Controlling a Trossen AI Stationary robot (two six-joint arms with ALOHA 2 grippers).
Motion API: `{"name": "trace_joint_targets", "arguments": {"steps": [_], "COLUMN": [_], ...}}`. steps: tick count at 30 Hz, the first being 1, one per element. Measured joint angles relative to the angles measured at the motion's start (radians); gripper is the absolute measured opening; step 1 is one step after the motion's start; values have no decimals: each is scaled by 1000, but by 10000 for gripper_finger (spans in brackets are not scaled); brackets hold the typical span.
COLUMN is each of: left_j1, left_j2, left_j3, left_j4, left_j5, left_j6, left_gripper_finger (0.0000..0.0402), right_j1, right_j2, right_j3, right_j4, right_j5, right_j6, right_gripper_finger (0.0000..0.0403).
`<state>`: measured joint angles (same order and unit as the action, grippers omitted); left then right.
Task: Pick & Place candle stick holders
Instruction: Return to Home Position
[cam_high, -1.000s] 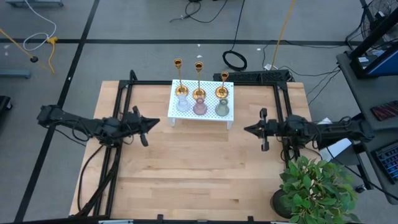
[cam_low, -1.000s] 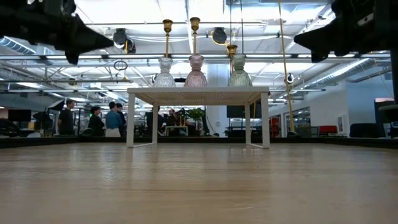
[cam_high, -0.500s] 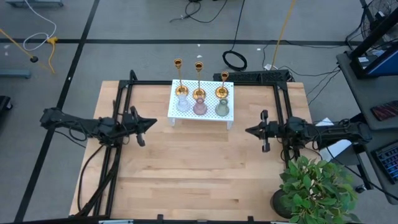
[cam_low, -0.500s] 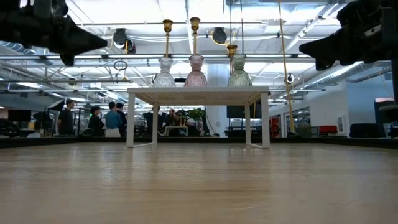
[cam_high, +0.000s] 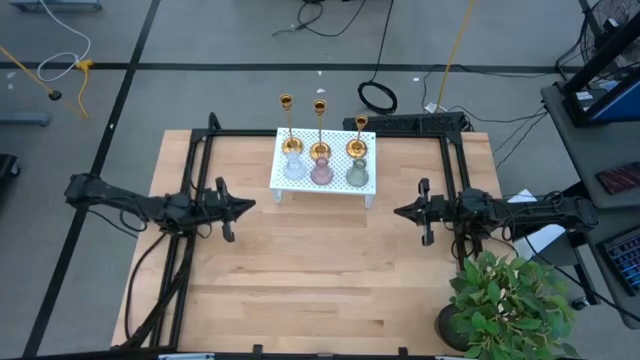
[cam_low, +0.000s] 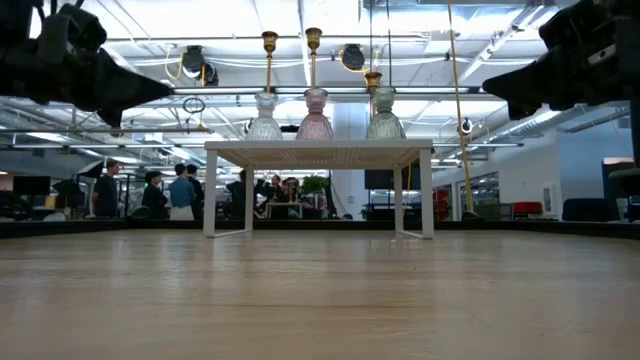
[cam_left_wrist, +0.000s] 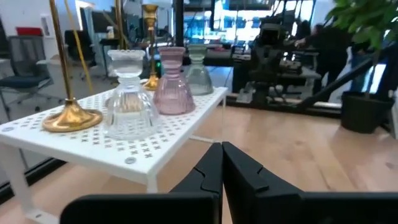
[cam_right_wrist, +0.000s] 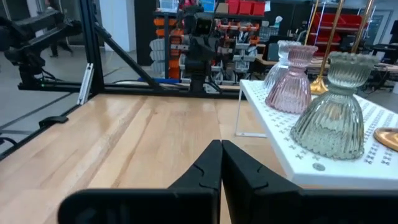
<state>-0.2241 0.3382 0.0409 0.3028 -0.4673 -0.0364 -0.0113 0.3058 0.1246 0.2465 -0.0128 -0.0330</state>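
Three gold candle stick holders stand by their round bases along the far side of a white perforated stand (cam_high: 283, 181): left (cam_high: 289, 125), middle (cam_high: 320, 128), right (cam_high: 358, 135). In front of them stand three ribbed glass vases: clear (cam_high: 294, 168), pink (cam_high: 321, 173), green (cam_high: 357, 175). My left gripper (cam_high: 250, 203) is shut and empty, held above the table left of the stand; it also shows in its wrist view (cam_left_wrist: 221, 149). My right gripper (cam_high: 397, 210) is shut and empty, right of the stand (cam_right_wrist: 221, 147).
A potted green plant (cam_high: 510, 305) stands at the table's near right corner. A black frame (cam_high: 205, 150) runs around the table's edges. Bare wood lies in front of the stand. People (cam_low: 170, 190) stand in the room beyond the table.
My left gripper has gone a little toward the table's near edge and downward, still shut. My right gripper has gone a little downward.
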Motion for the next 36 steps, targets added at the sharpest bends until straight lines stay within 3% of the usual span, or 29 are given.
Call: {"name": "trace_joint_targets", "arguments": {"steps": [4, 11, 17, 21, 27, 36], "left_j1": [0, 0, 0, 0, 0, 0], "left_j2": [0, -23, -102, -174, -225, -216], "left_j3": [-26, -26, -25, -24, -22, -22], "left_j4": [48, 60, -109, -235, -249, -254], "left_j5": [-11, -23, -26, -27, 89, 93], "left_j6": [-4, 127, 106, 87, 184, 225], "left_gripper_finger": [7, 20, 3, 13, 23, 5], "right_j1": [0, 0, 0, 0, 0, 0], "right_j2": [0, -10, -10, -15, -15, -15], "right_j3": [0, 0, -3, -8, -8, -8], "right_j4": [17, 18, 18, 30, 28, 25], "right_j5": [-5, -17, -16, -16, -15, -15], "right_j6": [-6, 2, 19, 22, 22, 40], "right_gripper_finger": [0, 0, 0, 0, 0, 0]}}
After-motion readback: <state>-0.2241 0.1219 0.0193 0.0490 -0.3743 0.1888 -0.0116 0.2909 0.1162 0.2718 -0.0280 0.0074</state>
